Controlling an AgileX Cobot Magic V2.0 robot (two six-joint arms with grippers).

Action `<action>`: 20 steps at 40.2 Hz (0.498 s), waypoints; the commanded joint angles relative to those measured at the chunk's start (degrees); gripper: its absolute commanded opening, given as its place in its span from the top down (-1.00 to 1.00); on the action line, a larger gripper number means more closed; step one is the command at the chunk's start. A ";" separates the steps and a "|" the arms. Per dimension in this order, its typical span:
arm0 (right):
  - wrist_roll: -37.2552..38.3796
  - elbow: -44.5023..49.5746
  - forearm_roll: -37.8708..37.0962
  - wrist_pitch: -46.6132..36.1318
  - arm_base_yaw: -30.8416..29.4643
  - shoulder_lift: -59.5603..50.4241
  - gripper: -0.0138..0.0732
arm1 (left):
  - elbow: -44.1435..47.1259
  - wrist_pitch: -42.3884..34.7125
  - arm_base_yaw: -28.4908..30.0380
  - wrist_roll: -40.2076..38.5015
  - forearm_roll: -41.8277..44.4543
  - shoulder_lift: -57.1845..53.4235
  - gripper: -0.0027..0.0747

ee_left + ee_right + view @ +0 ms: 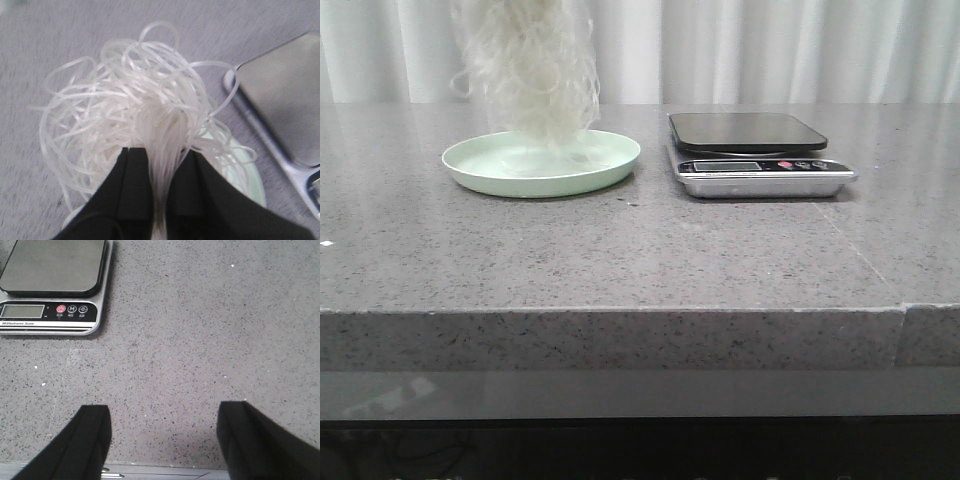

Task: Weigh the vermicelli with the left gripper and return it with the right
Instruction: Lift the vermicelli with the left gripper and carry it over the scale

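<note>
Left gripper (pixel 157 187) is clamped tight on the vermicelli (pixel 530 70), the fluffy tangle dangling above the pale green plate (pixel 610 165), its lowest strands reaching down into the dish. Kitchen scale (pixel 750 135) sits just beside the plate, platform bare. Right gripper (pixel 162 437) hovers over the grey countertop (pixel 620 250), fingers spread wide, holding nothing.
</note>
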 commanded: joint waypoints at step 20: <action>-0.17 -1.86 0.00 -3.36 -0.46 0.37 -0.62 | -8.25 -21.05 -11.64 -0.24 -3.87 2.51 0.53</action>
